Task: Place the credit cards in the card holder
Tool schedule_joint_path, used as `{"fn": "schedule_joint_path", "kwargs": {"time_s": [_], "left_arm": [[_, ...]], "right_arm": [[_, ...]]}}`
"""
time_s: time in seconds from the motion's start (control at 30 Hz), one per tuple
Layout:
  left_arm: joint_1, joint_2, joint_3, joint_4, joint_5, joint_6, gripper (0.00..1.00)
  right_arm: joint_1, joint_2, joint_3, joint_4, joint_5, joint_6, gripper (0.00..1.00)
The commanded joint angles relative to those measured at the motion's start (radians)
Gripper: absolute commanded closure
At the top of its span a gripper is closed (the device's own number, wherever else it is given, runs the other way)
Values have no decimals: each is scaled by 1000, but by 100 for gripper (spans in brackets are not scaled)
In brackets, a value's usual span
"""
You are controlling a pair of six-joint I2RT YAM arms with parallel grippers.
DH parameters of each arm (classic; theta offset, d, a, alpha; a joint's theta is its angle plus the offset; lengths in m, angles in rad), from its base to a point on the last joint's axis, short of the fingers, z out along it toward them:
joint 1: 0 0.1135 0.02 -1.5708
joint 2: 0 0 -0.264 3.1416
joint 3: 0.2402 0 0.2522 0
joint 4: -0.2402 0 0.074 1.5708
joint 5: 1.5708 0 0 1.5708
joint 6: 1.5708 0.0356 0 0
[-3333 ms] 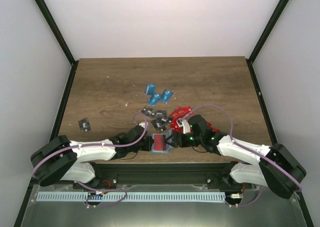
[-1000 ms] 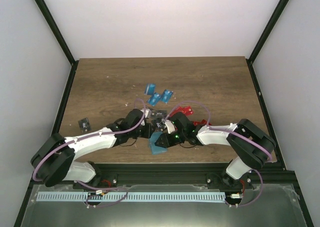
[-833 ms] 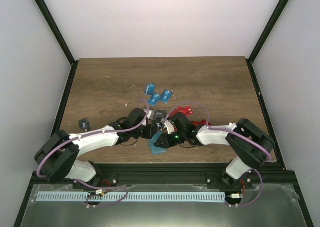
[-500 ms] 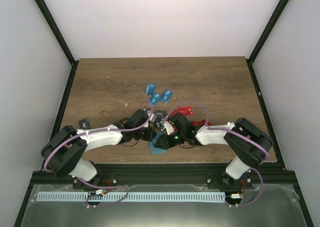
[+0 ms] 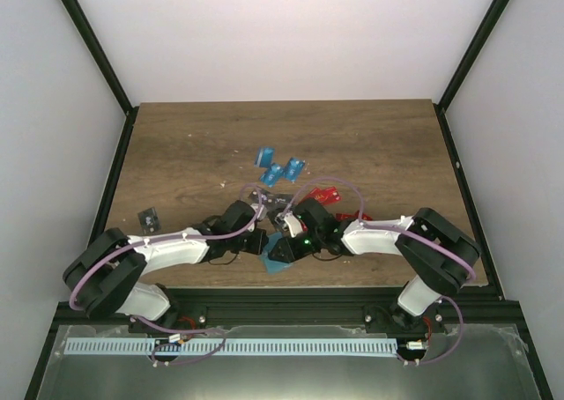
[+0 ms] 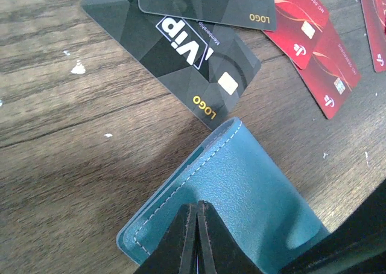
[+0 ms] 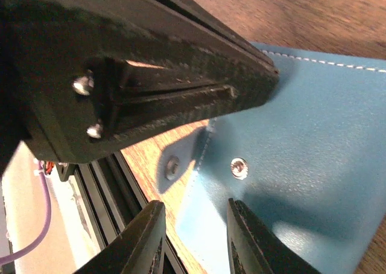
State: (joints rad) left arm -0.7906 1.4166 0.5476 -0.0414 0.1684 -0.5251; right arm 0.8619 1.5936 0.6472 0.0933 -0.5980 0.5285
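Observation:
The teal card holder (image 5: pixel 278 259) lies tilted at the table's near edge, between my two grippers. My left gripper (image 6: pixel 197 205) is shut, its tips together over the holder's stitched cover (image 6: pixel 259 189), and no card shows between them. My right gripper (image 7: pixel 193 238) stands open over the holder's near edge (image 7: pixel 313 135), one finger above the wood and one above the teal. The left gripper's black body fills the top of the right wrist view. Black credit cards (image 6: pixel 181 57) lie just beyond the holder, with red ones (image 6: pixel 313 50) to their right. Blue cards (image 5: pixel 280 167) lie farther back.
One black card (image 5: pixel 149 217) lies alone at the left. More red cards (image 5: pixel 324 195) sit behind the right arm. The table's front edge and its metal rail (image 7: pixel 102 195) run right beside the holder.
My left gripper is still shut and has shifted only slightly. The right gripper is moving and closing, while the holder has barely moved over the last second.

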Motion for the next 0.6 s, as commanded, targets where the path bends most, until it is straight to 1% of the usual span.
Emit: {"fn": "schedule_joint_path", "kwargs": {"time_s": [0.0,0.3,0.57], "left_arm": [[4,-19,-40,8,-12,-24,96],[4,-39,-54,18,-7,-32,96],[4,-36,-57,24,0,-30,96]], "right_arm": [[25,-24,66,-31,37,6,70],[49,-8,108,-47,74,21,70],[51,-3,117,-82,102,22,79]]}}
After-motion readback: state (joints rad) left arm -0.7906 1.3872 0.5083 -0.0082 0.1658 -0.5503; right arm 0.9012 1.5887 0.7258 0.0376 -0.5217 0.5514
